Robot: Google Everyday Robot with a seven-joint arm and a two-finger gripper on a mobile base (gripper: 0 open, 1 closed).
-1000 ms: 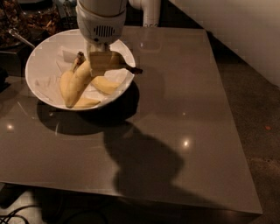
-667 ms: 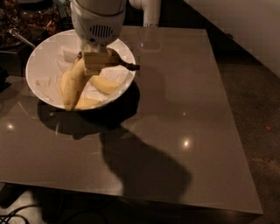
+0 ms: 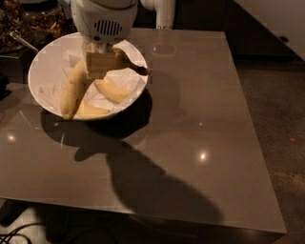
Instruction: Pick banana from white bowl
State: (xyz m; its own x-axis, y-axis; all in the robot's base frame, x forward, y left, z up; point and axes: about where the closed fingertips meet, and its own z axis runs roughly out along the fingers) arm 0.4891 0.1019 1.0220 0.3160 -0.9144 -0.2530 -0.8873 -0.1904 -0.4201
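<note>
The pincer hangs over the far side of the white bowl, at the far left of the surface, pinching the banana near its upper end. The banana's dark tip points right over the rim; its pale body curves down-left above the bowl, beside two shorter bananas.

The end effector sits over the white bowl at the far left of the worktop. Its housing is a rounded, glossy white shell with a small oval grille of dark vertical slits. Below it is a boxy tan block with flat faces. Behind, a smooth white tubular arm link runs out of view, and a broad white shell fills the upper right corner.
</note>
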